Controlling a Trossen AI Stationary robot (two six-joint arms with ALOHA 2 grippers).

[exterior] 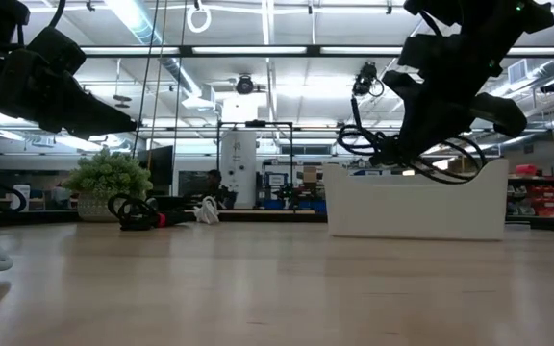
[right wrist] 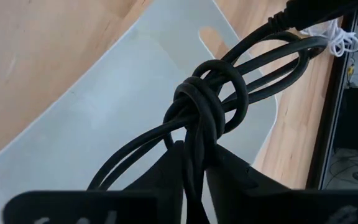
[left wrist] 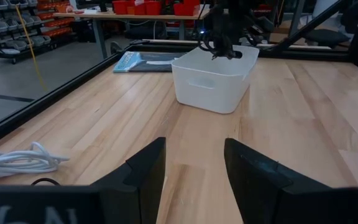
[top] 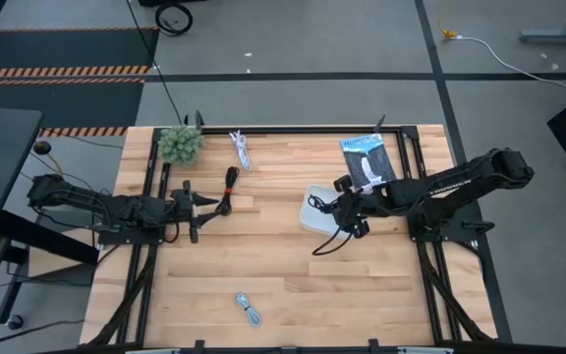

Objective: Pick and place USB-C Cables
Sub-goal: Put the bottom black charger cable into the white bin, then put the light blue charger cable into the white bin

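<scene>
Left gripper (top: 204, 204) idle at counter's (top: 283, 295) left, fingers (left wrist: 145, 171) parted, holding nothing. Black-red cable (top: 229, 190) just beside it; white cable (top: 241, 148) farther back; blue-grey cable (top: 249, 311) near edge.

Right gripper (top: 347, 218) over white tray (top: 314, 211), fingers pinched on knotted black cable (right wrist: 207, 102).

Risk: cable's tail trails outside tray; on release, it may hang over rim or drag bundle out.

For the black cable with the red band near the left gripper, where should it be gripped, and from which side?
Probably from straight above, across the middle of the bundle. The black cable with the red band lies flat on the table as a narrow, elongated bundle, so fingers closing across its width should catch all the strands. The left gripper is open beside it; the right gripper already holds the plain black cable over the white tray.
</scene>
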